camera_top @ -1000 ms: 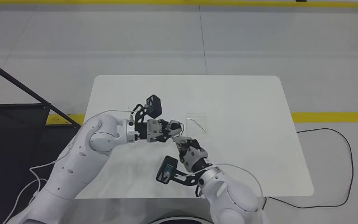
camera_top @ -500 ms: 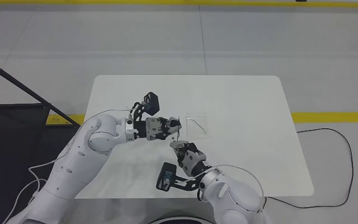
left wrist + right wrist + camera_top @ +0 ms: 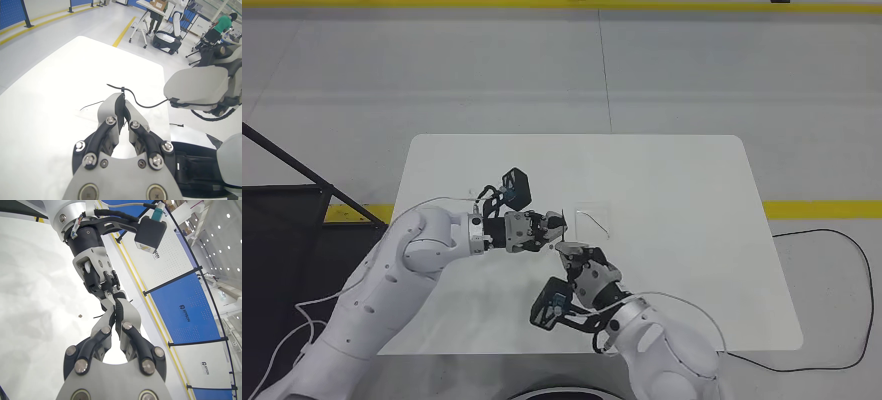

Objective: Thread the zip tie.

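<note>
1. The left gripper (image 3: 123, 98) is fully closed. Its black pads meet on the zip tie (image 3: 143, 104) and clamp the strap just below the head (image 3: 122, 89).
2. The head stands directly above the left gripper's fingertips. A length of strap crosses through it, and a short pointed end projects beyond it on the side away from the right gripper (image 3: 170, 100).
3. The right gripper is also fully closed and pinches the strap at its fingertips. Between the two grippers the strap hangs in a shallow curve.
4. Both grippers are held over the white table (image 3: 692, 180), left of its centre. The right gripper is just near and right of the left gripper, close to it.
5. A second tie (image 3: 594, 218) lies flat on a clear square plastic piece on the table, just right of the grippers.
6. A small dark speck (image 3: 80, 316) rests on the table beside the grippers.
</note>
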### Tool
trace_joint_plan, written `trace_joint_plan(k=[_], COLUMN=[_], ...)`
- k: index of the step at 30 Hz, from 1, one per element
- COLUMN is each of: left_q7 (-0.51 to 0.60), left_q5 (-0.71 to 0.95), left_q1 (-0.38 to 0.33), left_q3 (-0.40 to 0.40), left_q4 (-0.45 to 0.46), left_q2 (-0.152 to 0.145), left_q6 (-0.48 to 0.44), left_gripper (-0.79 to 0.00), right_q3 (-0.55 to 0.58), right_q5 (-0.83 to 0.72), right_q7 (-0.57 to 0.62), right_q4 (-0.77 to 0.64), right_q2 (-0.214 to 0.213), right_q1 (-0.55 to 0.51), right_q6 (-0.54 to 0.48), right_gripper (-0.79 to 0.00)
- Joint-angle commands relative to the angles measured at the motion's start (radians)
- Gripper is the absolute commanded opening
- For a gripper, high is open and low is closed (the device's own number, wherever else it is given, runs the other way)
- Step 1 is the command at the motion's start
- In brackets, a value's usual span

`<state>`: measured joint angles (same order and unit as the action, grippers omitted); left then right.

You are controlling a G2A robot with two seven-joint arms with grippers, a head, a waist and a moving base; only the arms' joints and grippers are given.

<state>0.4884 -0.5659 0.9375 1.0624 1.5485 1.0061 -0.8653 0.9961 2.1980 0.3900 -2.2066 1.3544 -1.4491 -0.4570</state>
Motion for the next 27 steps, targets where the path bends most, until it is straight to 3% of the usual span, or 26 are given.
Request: trace_joint_plan(k=[1,2,4,5,6,14,19,27], left_q7=[-0.009,-0.014,-0.029,-0.039,-0.050,-0.162,-0.243,-0.286], left_q5=[-0.006,-0.008,-0.006,-0.006,-0.006,-0.035,-0.064,-0.104], left_q1=[0.003,0.004,0.009,0.012,0.015,0.061,0.097,0.120], left_q3=[0.001,0.003,0.007,0.011,0.016,0.072,0.110,0.124], left_q4=[0.001,0.002,0.003,0.004,0.005,0.024,0.038,0.053], left_q2=[0.000,0.000,0.000,-0.001,-0.001,-0.008,-0.011,-0.009], left_q6=[-0.003,-0.004,-0.012,-0.017,-0.022,-0.070,-0.093,-0.075], left_gripper=[-0.785,-0.785,-0.785,-0.785,-0.785,-0.785,-0.785,-0.785], right_q3=[0.000,0.000,0.000,0.002,0.006,0.122,0.228,0.233], right_q5=[-0.002,-0.003,-0.014,-0.024,-0.036,-0.318,-0.563,-0.575], right_q7=[0.002,0.003,0.000,-0.003,-0.007,-0.074,-0.037,-0.031], right_q4=[0.000,0.001,0.000,-0.001,-0.003,-0.007,0.034,0.036], right_q2=[0.000,0.000,0.000,0.000,-0.001,-0.009,-0.010,-0.010], right_q1=[0.000,0.000,0.000,-0.001,-0.002,-0.031,-0.041,-0.041], right_q6=[0.000,0.000,-0.001,-0.005,-0.010,-0.101,-0.087,-0.087], right_gripper=[-0.785,-0.785,-0.252,-0.052,0.000,0.000,0.000,0.000])
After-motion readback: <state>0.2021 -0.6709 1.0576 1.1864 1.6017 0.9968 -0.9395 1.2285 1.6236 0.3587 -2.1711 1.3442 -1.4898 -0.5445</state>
